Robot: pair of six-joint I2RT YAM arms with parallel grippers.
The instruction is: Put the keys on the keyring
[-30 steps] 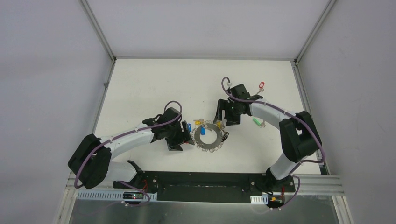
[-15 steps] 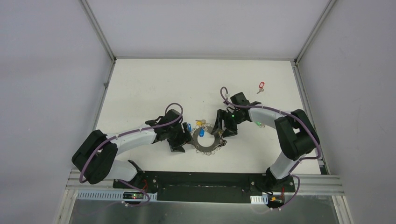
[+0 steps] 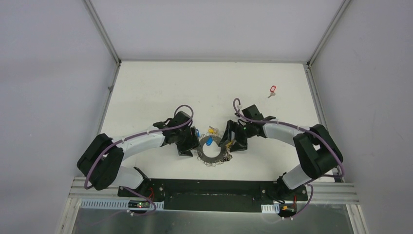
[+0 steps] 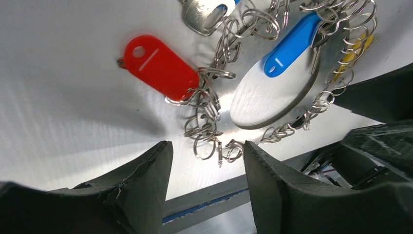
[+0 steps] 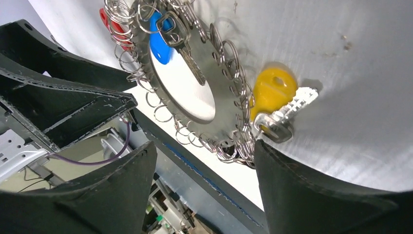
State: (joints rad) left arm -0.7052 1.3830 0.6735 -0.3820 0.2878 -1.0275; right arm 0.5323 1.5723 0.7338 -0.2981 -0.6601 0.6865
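Keyring [image 3: 213,148] of dark grey metal, between spread, empty left gripper [image 4: 207,146] and right gripper [image 5: 204,146], seemingly carries several colour-tagged silver keys [image 4: 292,46]; one red-tagged key [image 3: 272,90], well beyond it, unattached.

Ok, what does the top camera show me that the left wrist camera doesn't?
Only the top view: a loose red-tagged key far back right on the table, well apart from the keyring. Only the left wrist view: a second red tag lying against the keyring's fringe of split rings, just ahead of the open left claw. Both: the keyring and the blue tag lying across its hole.
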